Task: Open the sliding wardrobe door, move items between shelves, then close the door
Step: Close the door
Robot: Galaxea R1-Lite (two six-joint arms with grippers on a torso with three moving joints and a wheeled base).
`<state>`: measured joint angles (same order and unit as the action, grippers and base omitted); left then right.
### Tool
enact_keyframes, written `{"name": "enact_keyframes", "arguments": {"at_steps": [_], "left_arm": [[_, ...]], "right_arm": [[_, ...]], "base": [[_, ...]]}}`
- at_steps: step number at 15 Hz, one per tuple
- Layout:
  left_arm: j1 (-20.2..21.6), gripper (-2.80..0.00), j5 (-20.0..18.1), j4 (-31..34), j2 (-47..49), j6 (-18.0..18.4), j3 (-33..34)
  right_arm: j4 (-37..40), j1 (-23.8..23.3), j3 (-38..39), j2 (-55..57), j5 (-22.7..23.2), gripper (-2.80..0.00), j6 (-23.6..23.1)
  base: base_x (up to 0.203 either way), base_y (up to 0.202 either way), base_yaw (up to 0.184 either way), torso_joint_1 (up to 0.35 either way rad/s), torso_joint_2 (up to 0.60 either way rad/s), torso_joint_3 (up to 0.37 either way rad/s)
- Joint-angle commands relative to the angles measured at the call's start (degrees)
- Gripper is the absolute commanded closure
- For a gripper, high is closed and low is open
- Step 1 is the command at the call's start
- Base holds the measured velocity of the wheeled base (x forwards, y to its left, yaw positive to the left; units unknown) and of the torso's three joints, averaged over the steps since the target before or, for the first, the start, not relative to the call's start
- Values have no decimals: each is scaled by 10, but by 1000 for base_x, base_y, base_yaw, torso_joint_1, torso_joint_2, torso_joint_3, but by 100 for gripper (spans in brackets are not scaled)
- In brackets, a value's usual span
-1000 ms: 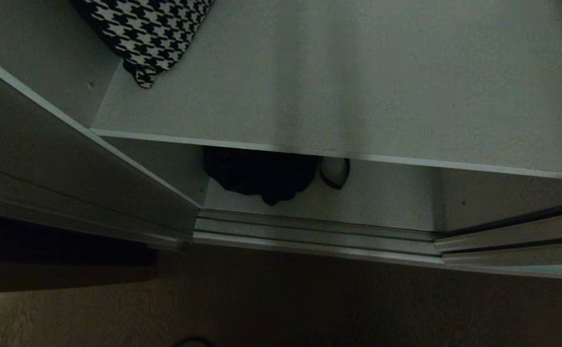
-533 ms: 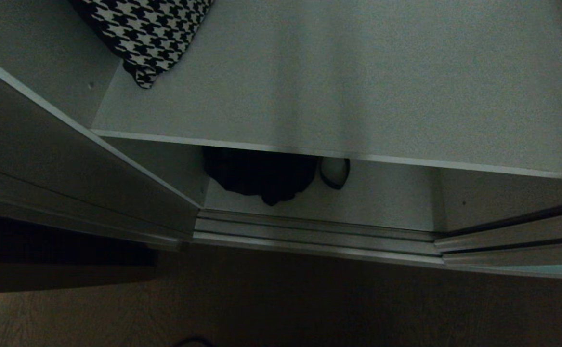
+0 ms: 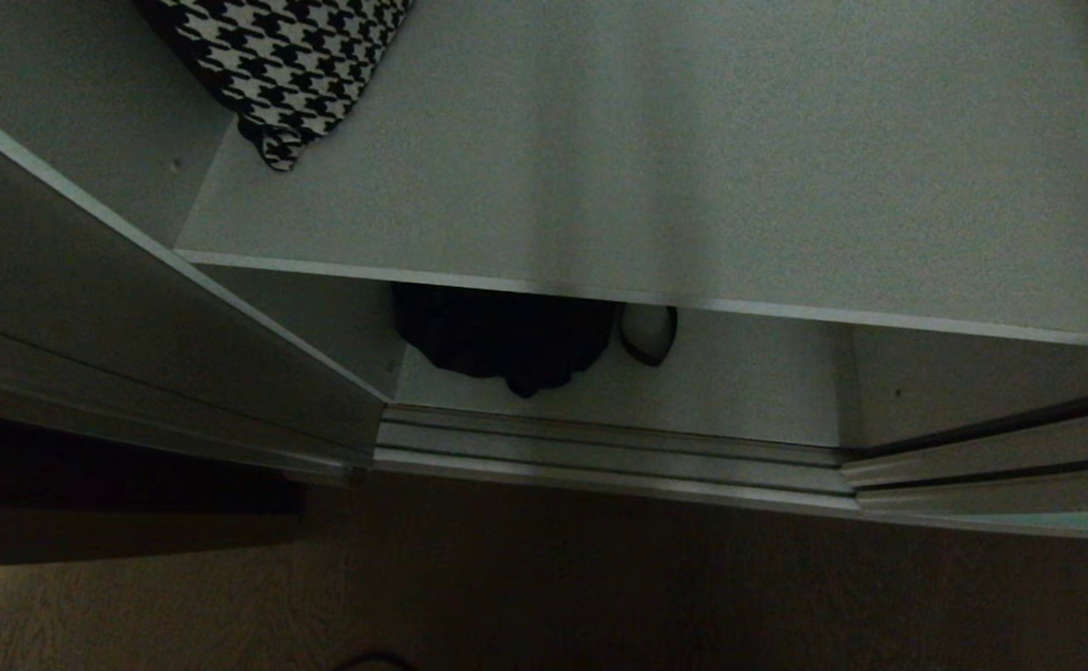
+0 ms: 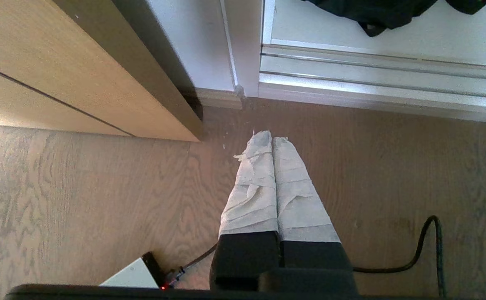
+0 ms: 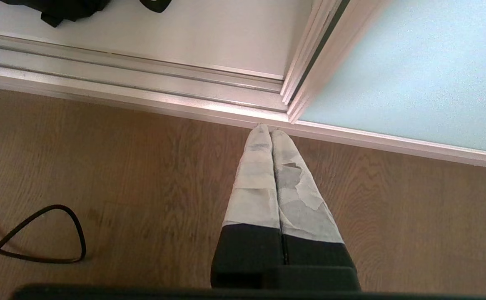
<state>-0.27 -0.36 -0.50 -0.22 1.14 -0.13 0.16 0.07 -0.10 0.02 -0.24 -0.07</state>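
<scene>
Sliding wardrobe door [image 5: 413, 71] stands open; black bundle [image 3: 506, 340] lies on lower shelf [image 3: 739, 382]. Both grippers, left gripper [image 4: 272, 139] and right gripper [image 5: 266, 130], hang clenched, empty. Next: reach for the bundle.

The door [image 5: 413, 71] is frosted matt glass in a smooth silver metal frame, and the track [image 5: 122, 89] is brushed metal with a dull sheen. The shelf [image 3: 655, 158] is a matt, finely grained board; the bundle [image 3: 506, 340] is soft black cloth and the pillow [image 3: 273, 56] woven houndstooth fabric. The floor [image 4: 80, 187] is matt grained wood, the cabinet [image 4: 59, 79] smooth pale wood, and the fingers [image 4: 297, 191] are wrapped in wrinkled grey tape.
</scene>
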Motion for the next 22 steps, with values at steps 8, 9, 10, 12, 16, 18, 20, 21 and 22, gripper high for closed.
{"name": "enact_keyframes", "arguments": {"at_steps": [8, 9, 10, 12, 16, 18, 20, 21, 22], "left_arm": [[0, 0, 0, -1, 2, -5, 0], [0, 0, 0, 1, 2, 2, 0], [0, 0, 0, 1, 2, 5, 0], [0, 0, 0, 1, 2, 2, 0], [0, 0, -1, 0, 2, 1, 1], [0, 0, -2, 0, 2, 3, 1], [0, 0, -1, 0, 2, 1, 1], [0, 0, -1, 0, 2, 1, 1], [0, 0, -1, 0, 2, 1, 1]], "right_arm": [[0, 0, 0, -1, 0, 0, 0], [0, 0, 0, -1, 0, 0, 0], [0, 0, 0, -2, 0, 0, 0], [0, 0, 0, -1, 0, 0, 0], [0, 0, 0, -1, 0, 0, 0], [0, 0, 0, -1, 0, 0, 0], [0, 0, 0, -1, 0, 0, 0], [0, 0, 0, -1, 0, 0, 0], [0, 0, 0, -1, 0, 0, 0]], "base": [[0, 0, 0, 0, 0, 0], [0, 0, 0, 0, 0, 0], [0, 0, 0, 0, 0, 0], [0, 0, 0, 0, 0, 0], [0, 0, 0, 0, 0, 0], [0, 0, 0, 0, 0, 0], [-48, 0, 0, 1, 1, 2], [-184, 0, 0, 1, 2, 2], [-200, 0, 1, 2, 4, 3]]}}
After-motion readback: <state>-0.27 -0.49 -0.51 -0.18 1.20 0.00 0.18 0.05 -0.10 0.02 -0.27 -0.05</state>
